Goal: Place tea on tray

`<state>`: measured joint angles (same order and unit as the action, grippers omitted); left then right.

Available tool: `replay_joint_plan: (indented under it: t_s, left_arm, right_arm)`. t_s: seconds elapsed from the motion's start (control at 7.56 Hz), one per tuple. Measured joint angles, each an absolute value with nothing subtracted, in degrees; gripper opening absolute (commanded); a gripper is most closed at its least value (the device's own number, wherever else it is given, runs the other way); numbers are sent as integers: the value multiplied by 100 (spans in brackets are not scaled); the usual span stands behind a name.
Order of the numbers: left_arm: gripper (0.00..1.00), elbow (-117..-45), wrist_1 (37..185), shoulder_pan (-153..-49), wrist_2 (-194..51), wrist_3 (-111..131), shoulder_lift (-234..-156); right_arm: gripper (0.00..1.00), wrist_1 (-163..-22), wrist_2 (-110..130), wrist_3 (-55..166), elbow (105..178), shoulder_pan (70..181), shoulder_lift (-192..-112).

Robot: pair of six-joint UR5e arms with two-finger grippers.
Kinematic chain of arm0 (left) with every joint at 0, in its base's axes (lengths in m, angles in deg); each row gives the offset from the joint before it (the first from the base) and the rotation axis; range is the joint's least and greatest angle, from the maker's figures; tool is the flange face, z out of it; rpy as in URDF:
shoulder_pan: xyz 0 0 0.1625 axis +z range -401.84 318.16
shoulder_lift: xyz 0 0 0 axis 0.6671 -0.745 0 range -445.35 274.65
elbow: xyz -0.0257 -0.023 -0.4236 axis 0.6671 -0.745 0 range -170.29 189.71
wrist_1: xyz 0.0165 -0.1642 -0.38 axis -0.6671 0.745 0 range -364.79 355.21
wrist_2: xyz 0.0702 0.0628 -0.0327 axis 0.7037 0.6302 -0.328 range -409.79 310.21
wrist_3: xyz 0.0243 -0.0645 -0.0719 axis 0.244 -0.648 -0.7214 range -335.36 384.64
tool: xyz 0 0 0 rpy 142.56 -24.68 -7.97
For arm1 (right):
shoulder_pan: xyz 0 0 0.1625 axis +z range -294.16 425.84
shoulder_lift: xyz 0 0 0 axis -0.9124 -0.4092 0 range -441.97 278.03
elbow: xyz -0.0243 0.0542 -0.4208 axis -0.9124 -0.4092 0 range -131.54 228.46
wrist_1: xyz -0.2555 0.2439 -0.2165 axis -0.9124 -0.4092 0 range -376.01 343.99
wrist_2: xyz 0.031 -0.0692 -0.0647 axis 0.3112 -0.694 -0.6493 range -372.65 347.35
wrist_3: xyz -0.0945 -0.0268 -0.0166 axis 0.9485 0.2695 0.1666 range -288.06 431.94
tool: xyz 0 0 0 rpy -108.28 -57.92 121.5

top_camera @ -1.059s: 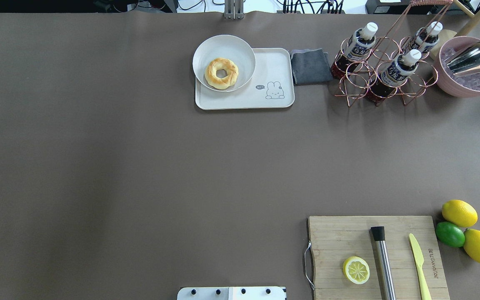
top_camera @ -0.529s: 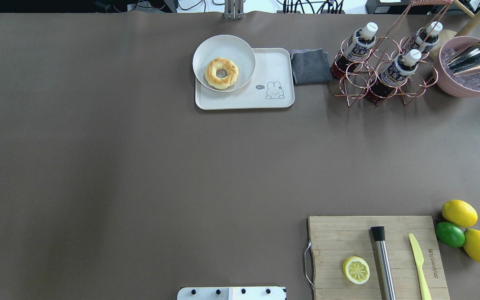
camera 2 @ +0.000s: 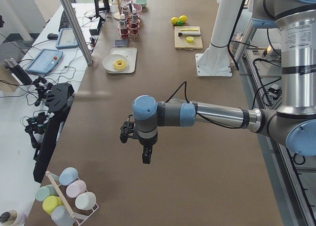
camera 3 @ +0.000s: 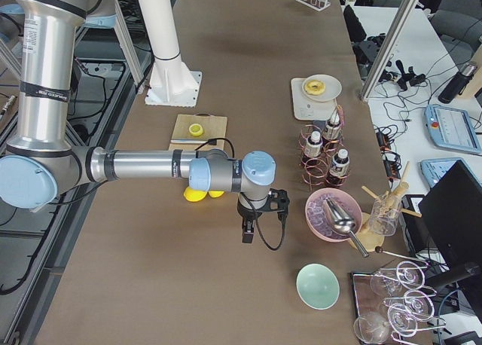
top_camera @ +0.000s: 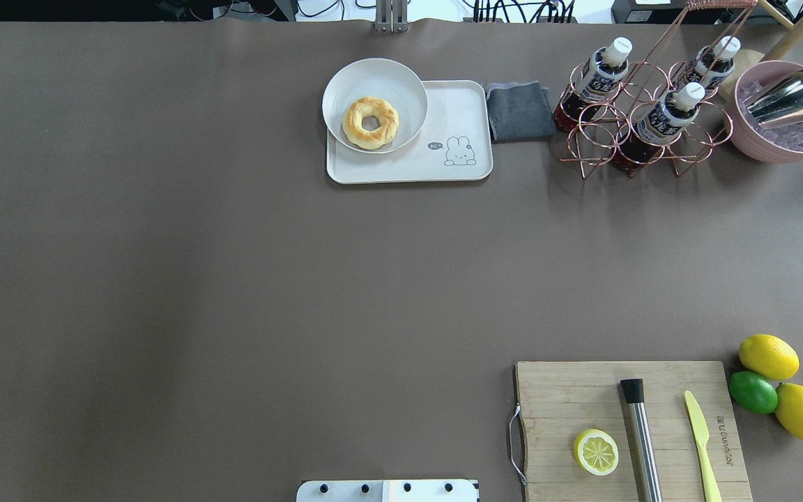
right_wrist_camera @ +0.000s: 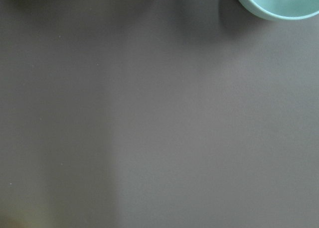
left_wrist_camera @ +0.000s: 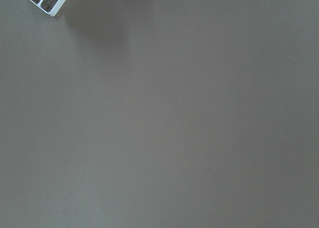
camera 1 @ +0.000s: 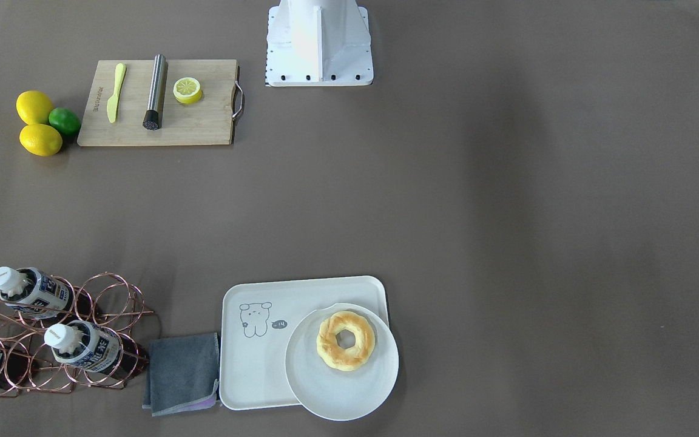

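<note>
Three tea bottles stand tilted in a copper wire rack point(top_camera: 586, 150) at the far right: one at the left point(top_camera: 602, 71), one at the back point(top_camera: 712, 64), one in front point(top_camera: 665, 117). They also show in the front-facing view point(camera 1: 85, 347). The cream tray point(top_camera: 408, 169) with the rabbit drawing lies left of the rack, and also shows in the front-facing view point(camera 1: 252, 370). A white plate point(top_camera: 401, 87) with a donut point(top_camera: 371, 122) overlaps the tray's left part. My left gripper point(camera 2: 146, 158) and right gripper point(camera 3: 247, 232) hang over bare table at opposite ends. I cannot tell whether they are open.
A grey cloth point(top_camera: 518, 110) lies between tray and rack. A pink bowl point(top_camera: 778, 150) with ice and a scoop stands right of the rack. A wooden board point(top_camera: 562, 404) with a lemon half, muddler and knife is near right, with lemons and a lime beside it. A mint bowl point(right_wrist_camera: 279, 1) sits by the right gripper.
</note>
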<state>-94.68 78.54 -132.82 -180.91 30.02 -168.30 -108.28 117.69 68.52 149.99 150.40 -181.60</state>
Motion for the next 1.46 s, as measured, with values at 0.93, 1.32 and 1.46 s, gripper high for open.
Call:
replay_joint_plan:
  t_s: [0.93, 1.32, 1.46]
  left_arm:
    - [99, -9390, 8895, -13283, -18659, 2983, -16934]
    - [99, -9370, 9839, -13210, -18741, 2958, -16941]
    - [99, -9368, 9921, -13065, -18744, 2903, -17001]
  right_arm:
    - [100, -10788, 11854, 6851, 15631, 15039, -17937]
    - [100, -10793, 11897, 6725, 15862, 14727, -17329]
    - [100, -10802, 11870, 6391, 15834, 14353, -16977]
